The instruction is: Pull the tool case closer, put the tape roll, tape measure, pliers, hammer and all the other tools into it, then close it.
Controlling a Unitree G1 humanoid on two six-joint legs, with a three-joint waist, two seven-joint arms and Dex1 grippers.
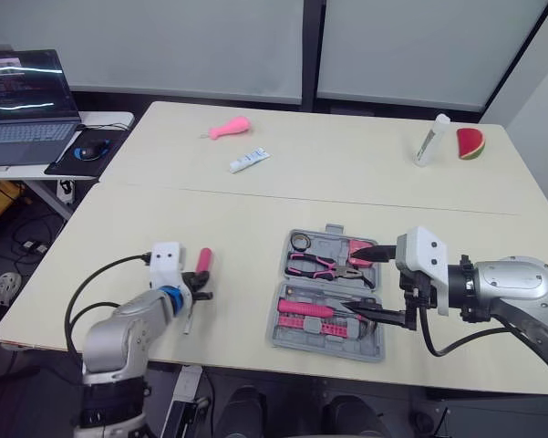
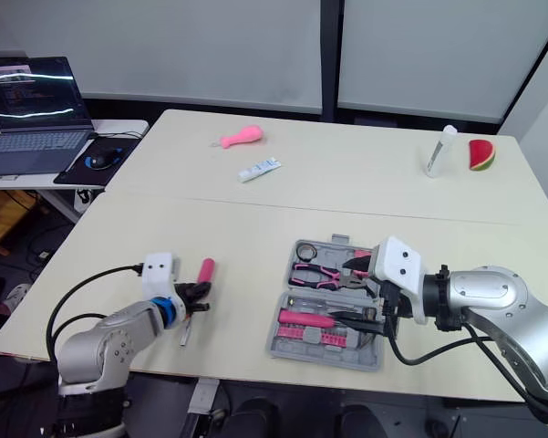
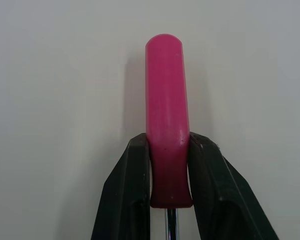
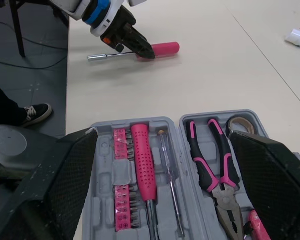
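**Cream counter, open case, one driver left outside**

Pale counter (image 1: 255, 210) carries the grey tool case (image 1: 283, 336), lid open flat, near the front edge. Pliers (image 1: 333, 266), the tape roll (image 1: 300, 241), a pink-handled hammer (image 4: 142, 160) and a strip of pink bits (image 4: 120, 185) already sit in its moulded slots.

Well apart from the case, towards the robot's left, lies the pink-handled driver (image 3: 165, 100). The left end effector (image 3: 168, 142) is closed on it, fingers pinching the handle just above the bare steel shaft. The right end effector (image 4: 162, 132) hovers over the case, spread wide and holding nothing.

The driver looks light and rigid. Its smooth, rounded plastic handle may twist or slip in a two-finger pinch. Gripping near the shaft collar seems sound, since that lies close to the balance point.
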